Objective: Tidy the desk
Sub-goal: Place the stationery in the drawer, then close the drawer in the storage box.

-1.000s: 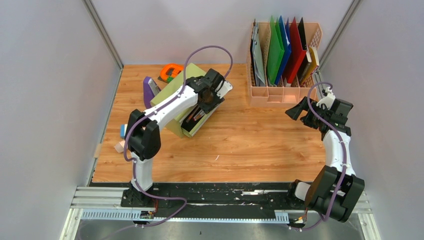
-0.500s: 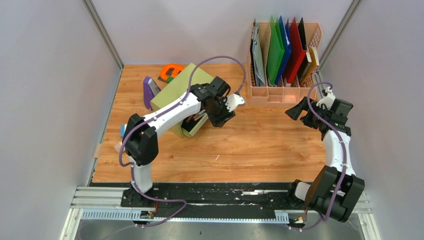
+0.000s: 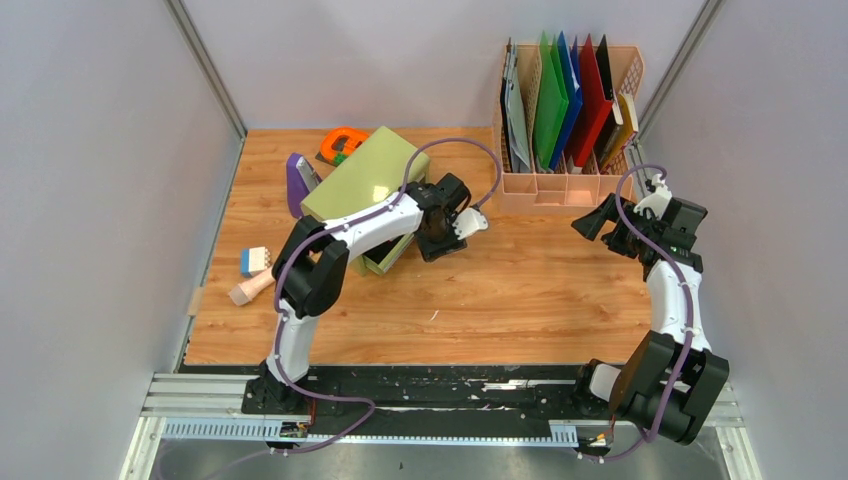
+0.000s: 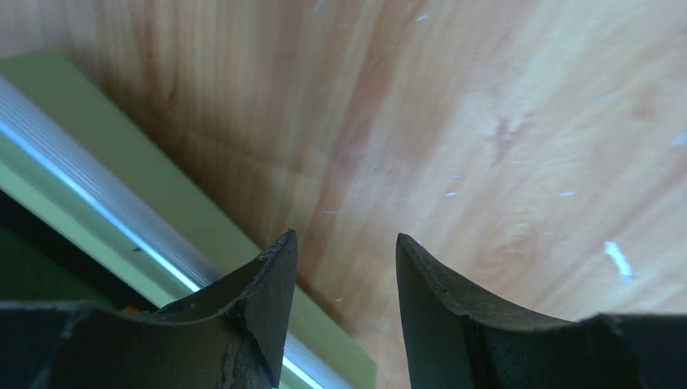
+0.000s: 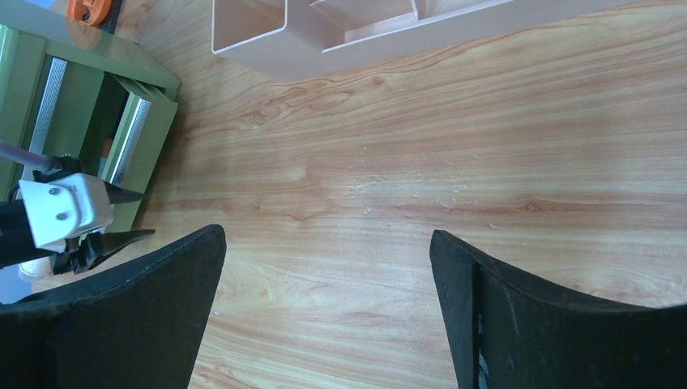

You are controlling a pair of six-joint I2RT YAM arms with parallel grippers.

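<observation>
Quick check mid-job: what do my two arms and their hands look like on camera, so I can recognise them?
Both arms, left arm and right arm, have white links with bulky black joints and a lilac cable looped along each. The left hand and right hand carry black, curved, tapering fingers.

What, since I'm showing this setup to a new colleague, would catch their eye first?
Probably the peach file rack at the far right corner of the desk, packed with upright green, blue and red folders. Next comes the olive-green drawer chest at far left-centre, with the left end effector open over bare wood beside its front. The right end effector hangs open near the right edge.
</observation>
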